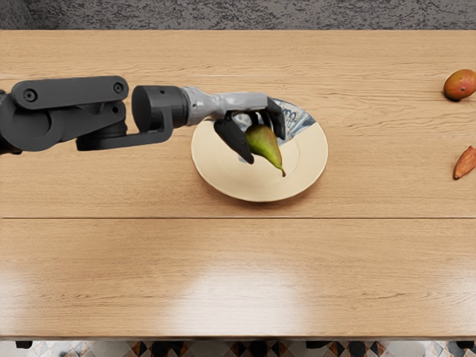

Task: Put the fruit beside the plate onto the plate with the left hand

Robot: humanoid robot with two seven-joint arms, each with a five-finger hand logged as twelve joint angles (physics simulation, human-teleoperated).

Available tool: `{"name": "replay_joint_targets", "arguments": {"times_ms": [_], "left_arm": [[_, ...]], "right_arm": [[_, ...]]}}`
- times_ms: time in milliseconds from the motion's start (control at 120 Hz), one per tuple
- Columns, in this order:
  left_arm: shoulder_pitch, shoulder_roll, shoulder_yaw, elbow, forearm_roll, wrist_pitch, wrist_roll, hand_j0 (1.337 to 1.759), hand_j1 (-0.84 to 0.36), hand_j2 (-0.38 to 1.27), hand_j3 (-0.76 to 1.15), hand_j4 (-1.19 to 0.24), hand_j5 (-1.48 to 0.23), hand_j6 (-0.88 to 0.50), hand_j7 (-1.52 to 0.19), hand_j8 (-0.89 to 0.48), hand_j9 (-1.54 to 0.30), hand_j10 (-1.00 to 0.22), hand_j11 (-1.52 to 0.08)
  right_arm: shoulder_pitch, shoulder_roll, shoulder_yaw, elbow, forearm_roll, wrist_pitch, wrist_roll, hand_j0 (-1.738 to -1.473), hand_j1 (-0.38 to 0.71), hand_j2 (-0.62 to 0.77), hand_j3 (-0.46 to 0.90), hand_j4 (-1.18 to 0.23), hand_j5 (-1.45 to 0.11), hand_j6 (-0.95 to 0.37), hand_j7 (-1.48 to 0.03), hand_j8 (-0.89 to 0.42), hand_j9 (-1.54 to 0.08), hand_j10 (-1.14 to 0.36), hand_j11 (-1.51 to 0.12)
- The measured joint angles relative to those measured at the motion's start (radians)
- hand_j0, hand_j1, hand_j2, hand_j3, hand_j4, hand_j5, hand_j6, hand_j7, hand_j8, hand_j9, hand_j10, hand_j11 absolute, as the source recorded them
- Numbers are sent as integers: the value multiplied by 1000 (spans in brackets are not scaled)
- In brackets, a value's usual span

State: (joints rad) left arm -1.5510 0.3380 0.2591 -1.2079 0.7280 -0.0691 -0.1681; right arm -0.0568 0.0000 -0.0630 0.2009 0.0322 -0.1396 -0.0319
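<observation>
Tabletop (238, 268): light wood, planks running L-R, fills nearly whole view; glare patch near front-centre. Dark grey strip behind far edge, bit of patterned floor under near edge.

Left arm (67, 111): enters from the left edge, approx. level across upper-left of the tabletop. Dark grey links w/ round joints, then silver-grey wrist section reaching right.

Plate (305, 160): cream, round, slightly right of centre, far half of the tabletop. Upper part covered by the hand.

Left hand (253, 115): over upper-left of the plate, palm down. Dark fingers (277, 119) curled round the pear from the far side, thumb on the near-left side; clamped on the fruit.

Pear (264, 145): green-yellow, in the grasp, within the plate's outline. Tilted, fat end up under the palm, stem end pointing lower-right toward plate's near-right rim. Can't tell if it touches the plate surface.

Round fruit (460, 84): red-orange w/ green, far right edge, well apart from the plate.

Orange-red piece (465, 162): small, tapered, right edge, nearer than the round fruit. Type unclear.
</observation>
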Motion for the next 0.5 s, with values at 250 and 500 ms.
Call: {"name": "replay_joint_targets", "arguments": {"times_ms": [250,500], "left_arm": [[1,8,-4,31,-105,20,1,1656,150,54,0,-172,-256,-135,-251,-125,-253,-163,-257],[-5,226,-66,-69,-417,-285,0,1658,291,17,0,-51,-75,-41,-74,-38,-74,-48,-76]], "right_arm": [[0,0,0,0,0,0,0,-1658,-314,-6,0,-30,-38,-30,-38,-30,-38,-29,-38],[0,0,0,0,0,0,0,-1658,-314,-6,0,-30,-38,-30,-38,-29,-38,-29,-38]]}}
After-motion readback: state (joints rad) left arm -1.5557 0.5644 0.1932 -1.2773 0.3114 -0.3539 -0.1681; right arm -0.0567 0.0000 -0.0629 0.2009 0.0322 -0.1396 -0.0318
